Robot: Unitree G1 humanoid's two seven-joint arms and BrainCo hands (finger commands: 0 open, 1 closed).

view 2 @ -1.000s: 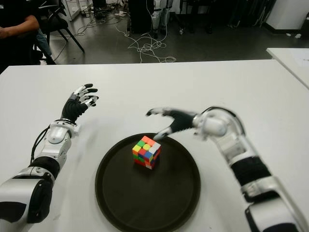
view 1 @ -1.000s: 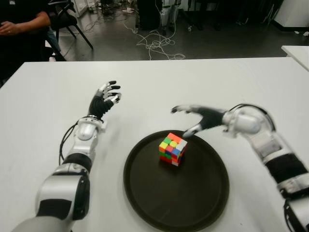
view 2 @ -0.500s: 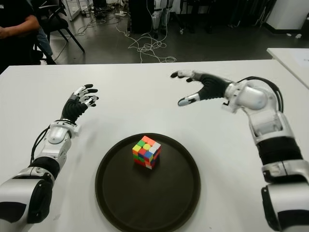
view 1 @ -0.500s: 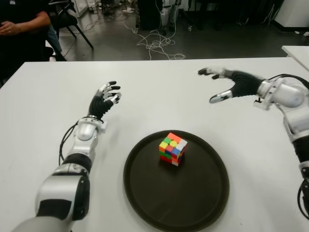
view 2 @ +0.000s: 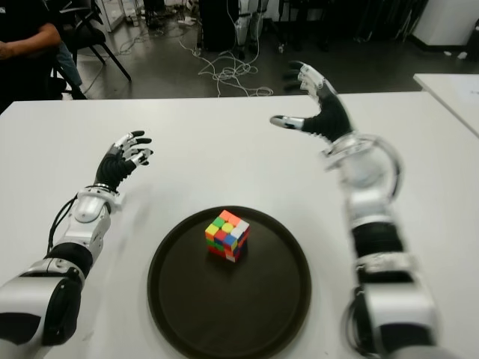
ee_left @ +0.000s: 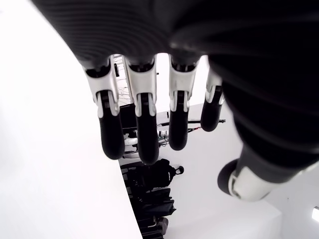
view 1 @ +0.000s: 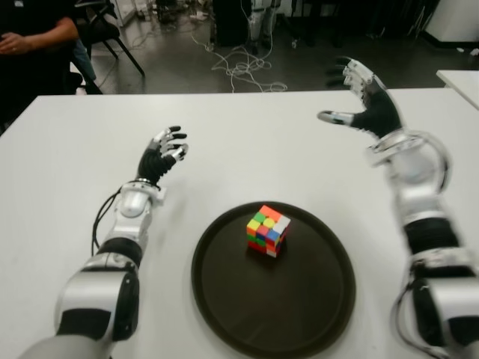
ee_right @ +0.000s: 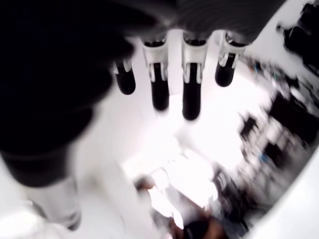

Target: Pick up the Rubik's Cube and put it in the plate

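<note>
Both of my hands hold nothing, fingers spread: my right hand [view 1: 364, 105] raised over the far side of the white counter [view 1: 67, 149], my left hand [view 1: 162, 153] beside the dark plate [view 1: 314, 299], where the Rubik's Cube [view 1: 267, 230] sits, no writing readable.

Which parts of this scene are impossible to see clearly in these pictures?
- Multicoloured Rubik's Cube on the round dark plate: underside and far faces hidden by the cube itself, eye views.
- Right wrist view: background blurred; open right hand shows only its fingers.
- Seated person: cut off by the frame edge.
</note>
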